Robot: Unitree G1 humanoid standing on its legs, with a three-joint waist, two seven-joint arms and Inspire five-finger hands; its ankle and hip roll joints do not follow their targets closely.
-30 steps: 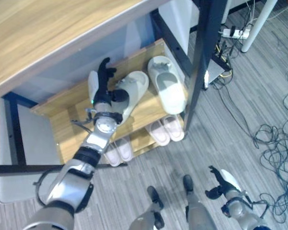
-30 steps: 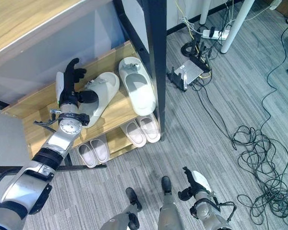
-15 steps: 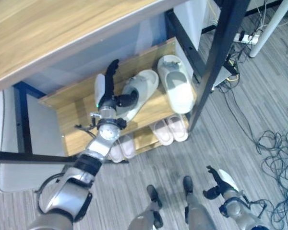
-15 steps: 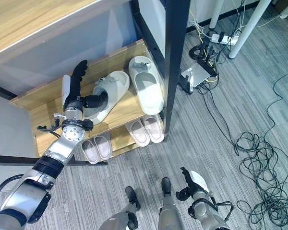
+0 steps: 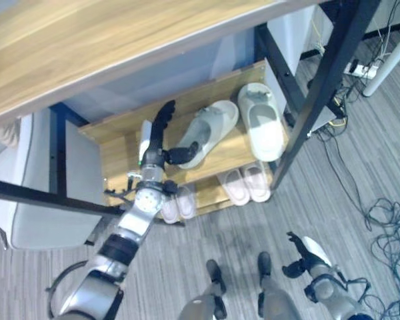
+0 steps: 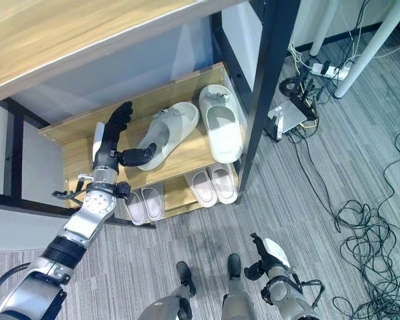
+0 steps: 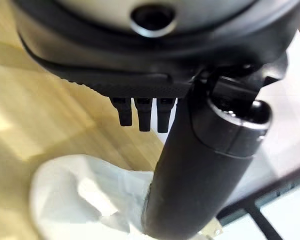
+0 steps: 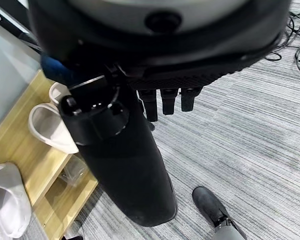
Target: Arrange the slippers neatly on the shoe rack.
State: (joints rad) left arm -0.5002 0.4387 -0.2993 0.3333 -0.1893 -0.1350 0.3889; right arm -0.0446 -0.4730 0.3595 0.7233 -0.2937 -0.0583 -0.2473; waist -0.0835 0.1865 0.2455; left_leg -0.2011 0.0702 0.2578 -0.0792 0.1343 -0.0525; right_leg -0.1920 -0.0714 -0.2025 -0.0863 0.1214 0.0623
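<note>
Now left hand (image 6: 113, 143) fingers straight, thumb touching tilted slipper (image 6: 165, 133) on shoe rack (image 6: 80, 150); right hand (image 6: 267, 257) relaxed, low.

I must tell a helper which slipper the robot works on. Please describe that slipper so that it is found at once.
Look at the wooden shoe rack under the desk, on its top shelf. Two pale slippers lie there; it is the left slipper, beside the left hand. It lies askew, while the right slipper lies straight.
</note>
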